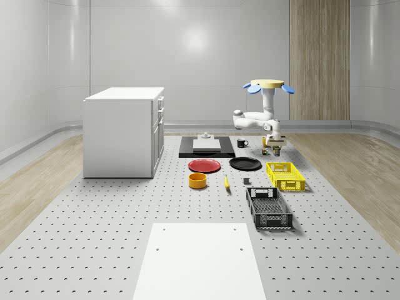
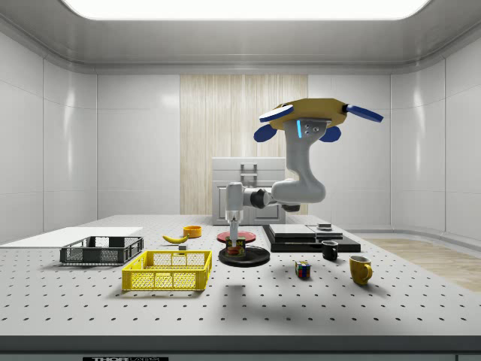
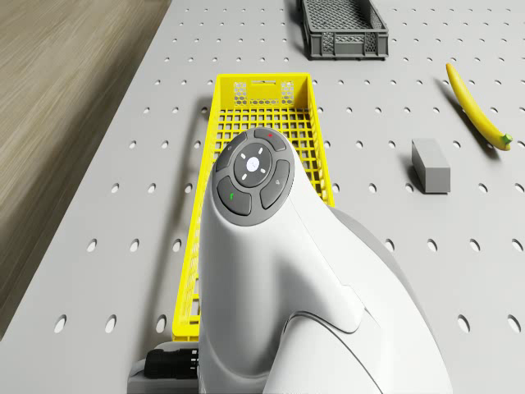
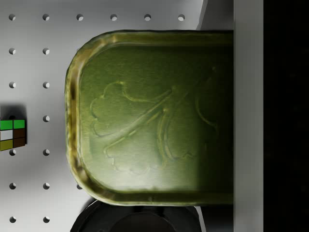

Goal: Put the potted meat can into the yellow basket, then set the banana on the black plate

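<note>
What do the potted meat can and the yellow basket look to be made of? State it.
Potted meat can: likely metal, its top embossed with a leaf pattern and a rolled rim with a dull sheen. Yellow basket: probably moulded plastic, an even matte yellow with lattice walls and floor.

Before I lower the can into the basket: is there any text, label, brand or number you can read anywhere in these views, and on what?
None reads as text.
Potted meat can: an embossed leaf-like relief on its top, no letters.
Potted meat can label in the side view: too small to read.
Strip along the table's front edge: marks cut off, unreadable.
Arm's button pad: small coloured symbols, no words.
</note>
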